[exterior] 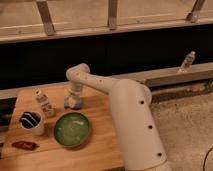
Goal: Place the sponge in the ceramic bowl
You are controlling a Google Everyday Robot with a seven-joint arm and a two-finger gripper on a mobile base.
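The sponge (75, 104) is a small light blue pad on the wooden table (100, 145), just behind the ceramic bowl. My gripper (73, 101) points straight down onto it, and its fingers look shut on the sponge, which still rests on the table. The ceramic bowl (72, 129) is wide, green and glazed, sits in front of the gripper, and holds nothing. The white arm reaches in from the right.
A small bottle (44, 103) stands left of the gripper. A white mug with a black, white-striped thing in it sits left of the bowl, and a dark red flat object (25, 145) lies near the front left edge. Another bottle (187, 61) stands on the far right ledge.
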